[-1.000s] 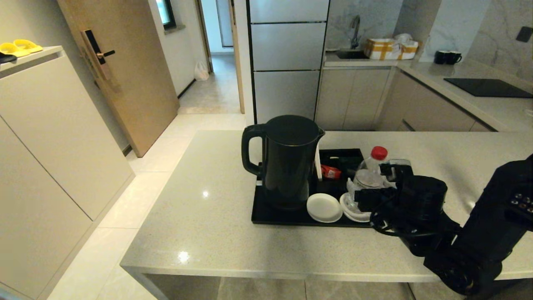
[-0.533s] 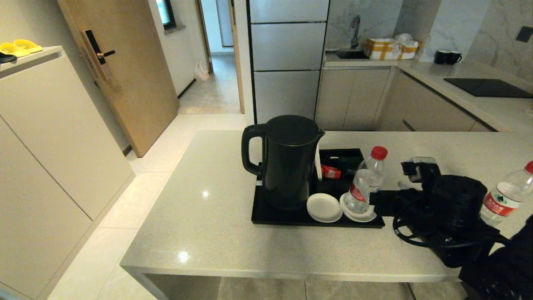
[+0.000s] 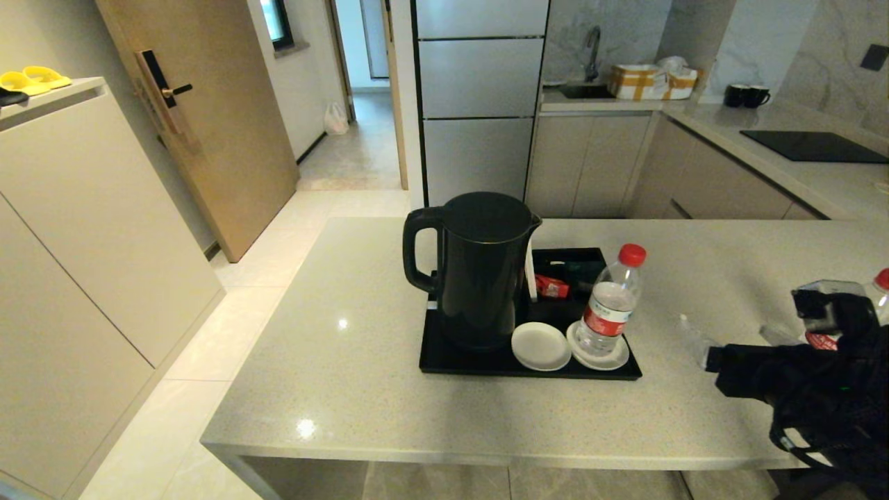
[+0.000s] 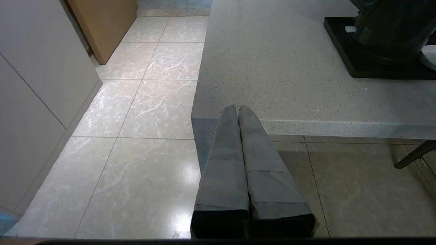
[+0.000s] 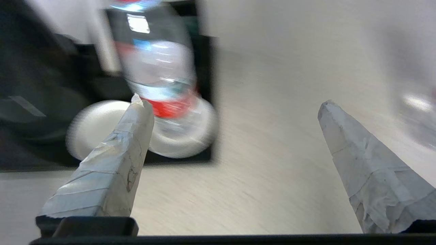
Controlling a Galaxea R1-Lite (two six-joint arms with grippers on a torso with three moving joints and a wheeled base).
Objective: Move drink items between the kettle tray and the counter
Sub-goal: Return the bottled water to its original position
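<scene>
Counter (image 3: pixel 361 389): tray (image 3: pixel 444 361) holds kettle (image 3: pixel 479 267), bottle (image 3: pixel 610 305) (on saucer (image 3: pixel 619 358)).

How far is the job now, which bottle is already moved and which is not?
Done: one bottle stands on a saucer in the tray. In hand: nothing; the right gripper is open over the counter. Left: the second bottle, on the counter at far right.

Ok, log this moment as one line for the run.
right gripper: jaws open, empty, right of tray | bottle: upright on saucer in tray | second bottle: on counter | left gripper: shut, parked
</scene>
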